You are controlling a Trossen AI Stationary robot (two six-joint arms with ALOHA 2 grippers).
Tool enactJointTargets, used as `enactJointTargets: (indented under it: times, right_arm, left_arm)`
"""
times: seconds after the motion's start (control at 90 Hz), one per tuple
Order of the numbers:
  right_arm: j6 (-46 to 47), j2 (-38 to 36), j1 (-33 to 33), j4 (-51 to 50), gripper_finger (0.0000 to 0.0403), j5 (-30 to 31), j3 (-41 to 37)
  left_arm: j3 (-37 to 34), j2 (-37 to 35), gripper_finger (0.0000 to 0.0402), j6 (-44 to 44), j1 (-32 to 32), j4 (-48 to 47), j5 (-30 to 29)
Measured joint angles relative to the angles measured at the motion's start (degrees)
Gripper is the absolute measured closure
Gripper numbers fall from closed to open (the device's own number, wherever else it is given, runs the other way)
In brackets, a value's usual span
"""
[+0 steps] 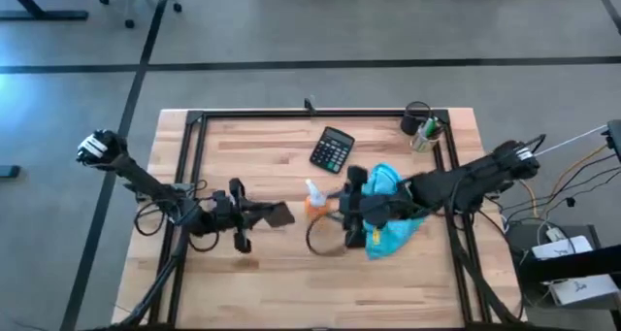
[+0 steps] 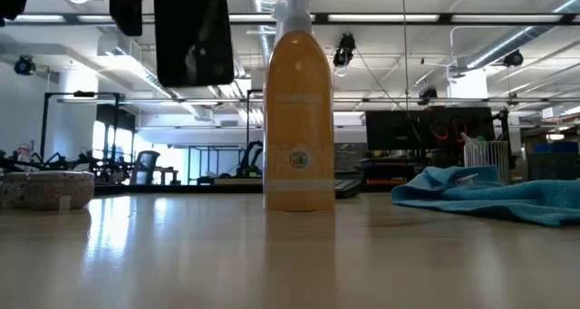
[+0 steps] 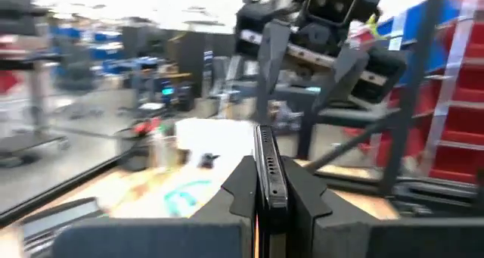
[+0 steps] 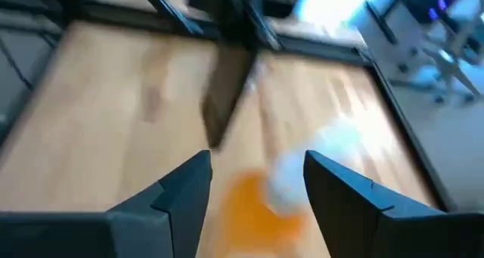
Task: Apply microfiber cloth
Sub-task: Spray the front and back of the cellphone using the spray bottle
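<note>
The turquoise microfiber cloth (image 1: pixel 396 215) lies crumpled on the table at the right, partly under my right arm; the low view shows it resting in raised folds. An orange spray bottle (image 1: pixel 312 201) with a white top stands upright beside it (image 2: pixel 297 119). My right gripper (image 1: pixel 343 215) is open above the table just right of the bottle, whose white top (image 4: pixel 295 178) shows blurred between the fingers (image 4: pixel 257 186). My left gripper (image 1: pixel 250 215) is shut on a dark flat slab (image 1: pixel 277 215), left of the bottle. My left gripper pinches the dark slab between its two fingers at the slab's left end (image 3: pixel 265 201). The fingers come level from the table's left. The slab stands on edge, sticks out toward the bottle, and hangs clear above the table (image 2: pixel 192 33).
A black calculator (image 1: pixel 332 148) lies at the middle far side. A dark pen cup (image 1: pixel 421 127) stands at the far right corner. A dark cable loop hangs from my right gripper near the bottle's front. A black frame (image 1: pixel 194 127) borders the table.
</note>
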Motion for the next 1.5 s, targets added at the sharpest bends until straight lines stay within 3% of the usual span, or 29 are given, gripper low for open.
enactJointTargets:
  times: [0.178,0.3,0.467,0.689,0.856,1.067,1.267,1.5]
  right_arm:
    - [-1.8,-0.8,-6.5,-3.6,0.0212,-2.6,-4.0]
    - [-4.9,-0.7,-10.6,-0.7,0.0221,-2.5,-9.0]
    - [-8.1,-0.6,-12.7,9.0,0.0241,-6.6,-17.6]
    - [-13.4,-0.4,-13.1,30.9,0.0267,-7.0,-30.3]
    - [-14.8,1.0,-13.3,44.3,0.0278,-8.5,-35.9]
    - [-17.5,7.0,-13.5,55.7,0.028,-8.5,-37.4]
    - [-17.3,12.8,-14.2,61.0,0.0272,-10.7,-36.2]
    - [-15.2,16.0,-10.4,64.0,0.0276,-13.1,-35.1]
  left_arm:
    - [-1.2,0.3,0.039,-0.9,4.1,-2.5,-3.9]
    - [-1.9,0.0,0.039,-2.8,7.0,-4.7,-3.5]
    - [-3.5,-3.3,0.039,-6.8,9.4,-9.2,0.4]
    - [-7.2,-10.2,0.039,-7.7,10.9,-9.9,0.3]
    - [-7.8,-10.9,0.039,-3.8,12.0,-9.9,-0.6]
    - [-6.8,-9.2,0.039,-4.4,15.4,-9.6,1.9]
    - [-5.3,-9.6,0.039,-3.8,15.7,-9.6,2.3]
    - [-5.0,-10.4,0.039,-1.3,15.7,-9.7,2.3]
